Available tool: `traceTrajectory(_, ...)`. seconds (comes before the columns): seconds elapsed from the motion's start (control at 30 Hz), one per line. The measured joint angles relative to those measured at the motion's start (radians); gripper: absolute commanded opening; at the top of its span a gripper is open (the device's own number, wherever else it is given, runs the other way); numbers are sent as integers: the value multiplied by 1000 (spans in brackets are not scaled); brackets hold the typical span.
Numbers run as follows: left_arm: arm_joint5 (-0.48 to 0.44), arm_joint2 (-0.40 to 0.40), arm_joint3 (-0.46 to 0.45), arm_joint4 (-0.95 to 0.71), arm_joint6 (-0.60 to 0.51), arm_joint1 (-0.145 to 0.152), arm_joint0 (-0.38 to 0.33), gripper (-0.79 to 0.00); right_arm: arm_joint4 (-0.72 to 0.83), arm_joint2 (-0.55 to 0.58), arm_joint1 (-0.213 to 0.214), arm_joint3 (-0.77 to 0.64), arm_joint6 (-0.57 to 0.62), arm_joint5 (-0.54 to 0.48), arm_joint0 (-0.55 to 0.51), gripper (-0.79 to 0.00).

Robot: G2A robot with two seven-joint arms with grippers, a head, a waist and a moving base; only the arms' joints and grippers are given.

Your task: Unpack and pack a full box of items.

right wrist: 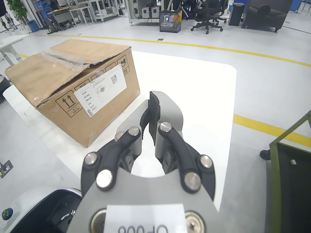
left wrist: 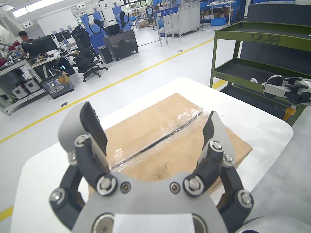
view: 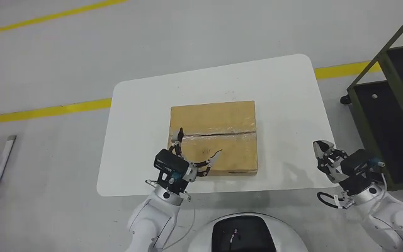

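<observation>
A brown cardboard box point(view: 214, 136) lies in the middle of the white table point(view: 138, 113), its flaps down and a strip of clear tape point(left wrist: 167, 134) along the centre seam. My left gripper point(view: 198, 150) hovers open over the box's near left corner, nothing between its fingers point(left wrist: 93, 124). In the right wrist view the box point(right wrist: 73, 83) shows a white label on its side and one flap edge slightly lifted. My right gripper point(view: 326, 151) is shut and empty, just off the table's near right corner, well clear of the box.
A green shelf cart point(view: 378, 107) stands on the floor to the right of the table, close to my right arm. Yellow floor lines point(view: 56, 110) run past the table. Bare tabletop surrounds the box on all sides.
</observation>
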Motion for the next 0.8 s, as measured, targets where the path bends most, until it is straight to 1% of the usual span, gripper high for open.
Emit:
traceTrajectory(0.2,-6,5,2,-2,-4,0,-2,0,0,0,0,0,0,0,0,-785)
traceTrajectory(0.27,-27,23,6,0,-8,-1,-21,0,0,0,0,0,0,0,0,-785)
traceTrajectory(0.37,-59,79,37,7,-28,-7,-87,0,1,-1,0,-1,2,4,1,-785)
traceTrajectory(0.47,-77,152,85,20,-74,-18,-173,0,-10,-3,0,-12,6,10,4,-785)
traceTrajectory(0.53,-88,204,124,16,-122,-27,-233,0,-18,1,1,-19,7,16,4,-785)
traceTrajectory(0.6,-118,249,161,31,-176,-35,-293,0,-26,5,1,-25,6,21,2,-785)
traceTrajectory(0.7,-142,297,220,69,-235,-43,-354,0,-26,10,1,-30,3,27,-3,-785)
traceTrajectory(0.8,-142,322,268,103,-268,-49,-391,0,-22,12,1,-32,-1,34,-8,-785)
